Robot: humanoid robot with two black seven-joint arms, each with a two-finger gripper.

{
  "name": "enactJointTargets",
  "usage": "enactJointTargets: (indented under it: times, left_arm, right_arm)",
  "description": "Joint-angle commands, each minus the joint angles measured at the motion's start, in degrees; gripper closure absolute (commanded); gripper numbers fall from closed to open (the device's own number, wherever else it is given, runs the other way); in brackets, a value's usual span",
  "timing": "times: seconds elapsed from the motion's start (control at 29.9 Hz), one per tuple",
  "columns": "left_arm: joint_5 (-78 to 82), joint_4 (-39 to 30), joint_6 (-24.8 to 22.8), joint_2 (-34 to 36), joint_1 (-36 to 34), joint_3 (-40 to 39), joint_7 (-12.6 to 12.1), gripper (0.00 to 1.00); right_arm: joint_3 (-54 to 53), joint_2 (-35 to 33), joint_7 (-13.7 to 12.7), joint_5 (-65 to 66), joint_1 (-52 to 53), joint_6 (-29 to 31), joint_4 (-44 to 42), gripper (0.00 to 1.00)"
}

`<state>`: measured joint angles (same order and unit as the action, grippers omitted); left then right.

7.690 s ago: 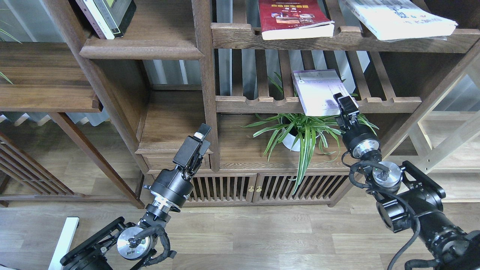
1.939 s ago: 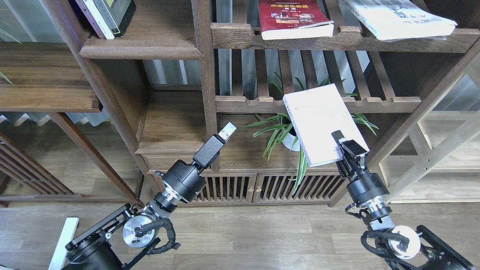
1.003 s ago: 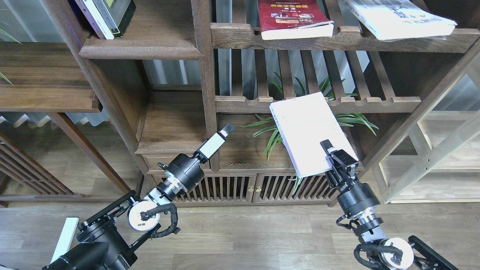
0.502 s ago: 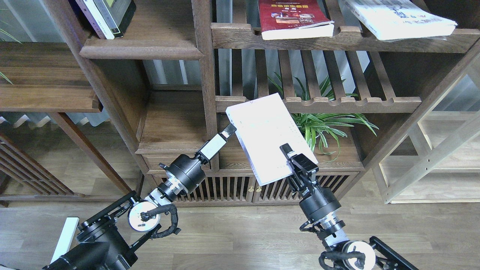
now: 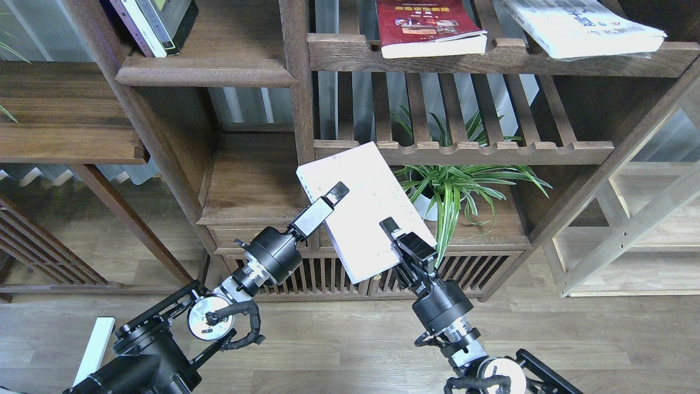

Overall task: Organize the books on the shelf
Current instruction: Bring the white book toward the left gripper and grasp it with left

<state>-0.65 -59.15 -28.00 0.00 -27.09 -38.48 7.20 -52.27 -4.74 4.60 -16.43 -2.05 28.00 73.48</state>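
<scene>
Our right gripper (image 5: pixel 395 236) pinched the pale book (image 5: pixel 363 210) by its near edge, holding it tilted in the air in front of the bookcase, near the solid shelf (image 5: pixel 254 186). Our left gripper (image 5: pixel 332 197) lay against the book's left edge, one finger over the cover; we could not tell whether it was spread or pressed together. The red book (image 5: pixel 429 27) and the white book (image 5: pixel 579 27) lay on the upper slatted shelf (image 5: pixel 492 57). A plant (image 5: pixel 465 183) stood behind.
</scene>
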Motion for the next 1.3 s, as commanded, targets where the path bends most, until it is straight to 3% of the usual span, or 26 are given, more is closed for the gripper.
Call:
enactJointTargets:
  times: [0.0,0.13,0.27,0.64,0.9,1.1,1.27]
  left_arm:
    - [0.0,-0.1,0.0,0.0,0.0,0.1,0.0,0.01]
    - [-0.2,0.0,0.0,0.0,0.2,0.1,-2.1,0.02]
    - [-2.2,-0.3,0.0,0.0,0.2,0.0,-4.0,0.12]
    - [-3.6,-0.3,0.0,0.0,0.2,-0.5,-3.8,0.42]
    - [-3.7,0.4,0.0,0.0,1.1,-0.5,-3.5,0.77]
    - [-4.1,0.2,0.0,0.0,1.5,-0.1,-3.3,0.83]
    - [-4.2,-0.2,0.0,0.0,1.5,-0.2,-3.1,0.97]
  right_arm:
    - [0.9,0.4,0.0,0.6,0.0,0.0,0.0,0.95]
    - [1.6,0.5,0.0,0.7,0.0,0.0,0.0,0.95]
    - [1.5,0.4,0.0,0.8,-0.1,0.0,0.0,0.95]
    - [1.5,0.4,0.0,0.8,0.0,0.0,0.0,0.95]
    - [1.5,0.4,0.0,0.8,0.0,0.0,0.0,0.94]
    - [1.5,0.4,0.0,0.9,0.1,0.0,0.0,0.94]
    - [1.5,0.4,0.0,1.0,0.3,0.0,-0.1,0.92]
